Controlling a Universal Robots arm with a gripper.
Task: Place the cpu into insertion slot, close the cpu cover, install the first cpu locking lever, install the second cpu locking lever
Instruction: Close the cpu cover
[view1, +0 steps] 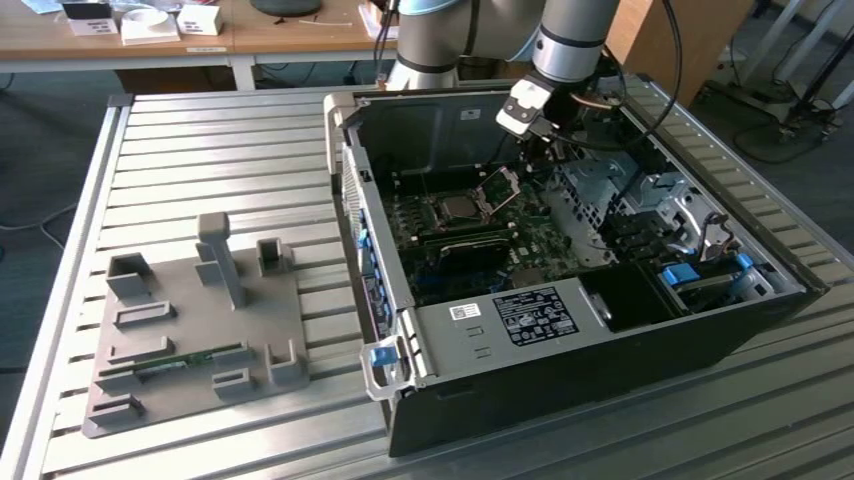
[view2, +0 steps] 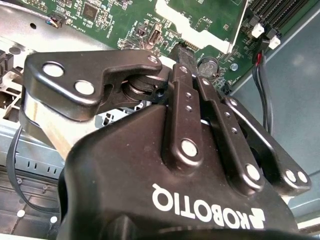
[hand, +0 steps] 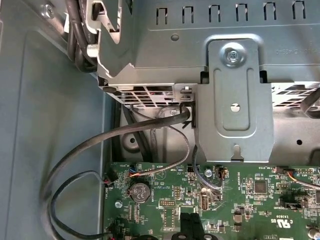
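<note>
Inside the open computer case (view1: 534, 380), chip (view1: 461, 208) seated, cover (view1: 501, 183) raised.
Exterior view: the dull grey square chip lies flat on the green board (view1: 541, 240), the silvery open-centred cover tilted up just beside it. In both wrist views, black jaws pressed together over the board.

You're working on a slatted metal bench (view1: 214, 150); a wooden desk (view1: 267, 38) stands at eleven o'clock, grey floor (view1: 40, 150) at nine o'clock.
</note>
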